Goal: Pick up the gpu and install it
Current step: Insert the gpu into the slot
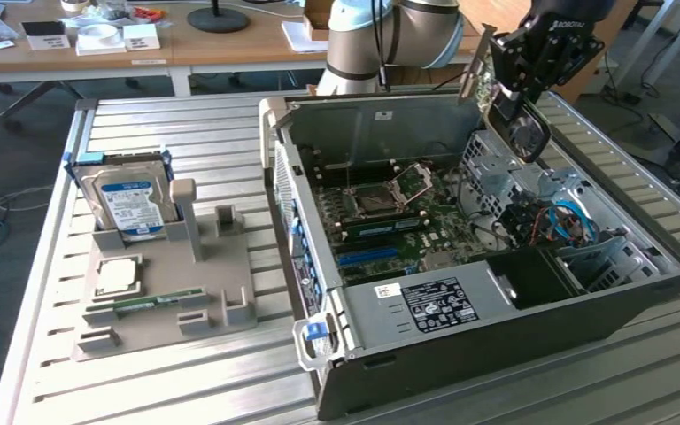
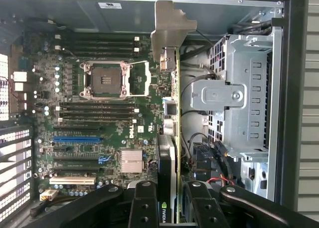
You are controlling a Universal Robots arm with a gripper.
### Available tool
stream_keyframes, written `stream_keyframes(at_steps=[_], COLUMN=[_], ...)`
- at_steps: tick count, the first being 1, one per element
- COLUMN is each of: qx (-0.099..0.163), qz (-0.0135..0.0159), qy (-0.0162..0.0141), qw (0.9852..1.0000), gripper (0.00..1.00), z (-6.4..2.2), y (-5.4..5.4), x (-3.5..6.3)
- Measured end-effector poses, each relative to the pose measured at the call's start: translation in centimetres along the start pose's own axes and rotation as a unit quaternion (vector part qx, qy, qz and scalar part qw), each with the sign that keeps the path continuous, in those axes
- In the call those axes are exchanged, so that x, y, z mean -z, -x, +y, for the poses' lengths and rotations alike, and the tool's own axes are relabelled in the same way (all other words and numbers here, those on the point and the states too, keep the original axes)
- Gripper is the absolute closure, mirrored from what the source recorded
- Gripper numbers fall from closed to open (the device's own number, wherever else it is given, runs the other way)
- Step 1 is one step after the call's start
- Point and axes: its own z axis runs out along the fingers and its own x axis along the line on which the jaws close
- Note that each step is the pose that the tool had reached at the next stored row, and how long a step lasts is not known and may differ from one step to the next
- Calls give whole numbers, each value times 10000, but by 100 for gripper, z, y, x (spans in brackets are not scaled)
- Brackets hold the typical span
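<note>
Claw point(image 2: 171, 204) tight on gpu point(image 2: 170, 113)

Blue-labelled hard drive point(image 1: 131, 202) upright in grey holder point(image 1: 216, 270); memory stick point(image 1: 151, 305) flat near processor chip point(image 1: 117, 276).

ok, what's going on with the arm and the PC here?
The arm's gripper is clamped on the graphics card, holding it on edge over the open computer case, above the motherboard. The card isn't seated in a slot yet. A hard drive stands in the grey tray on the exterior view's left.
</note>
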Motion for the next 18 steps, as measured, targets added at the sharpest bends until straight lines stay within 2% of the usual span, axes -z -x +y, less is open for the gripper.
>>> stream_keyframes(at_steps=[4,9,13,18], qx=[284,738,1100,1546], qz=[11,29,44,61], qy=[8,21,30,42], qw=[9996,9973,9939,9880], gripper=[73,73,73,73], z=[0,0,0,0], y=[0,0,0,0], x=[-2,-5,-7,-11])
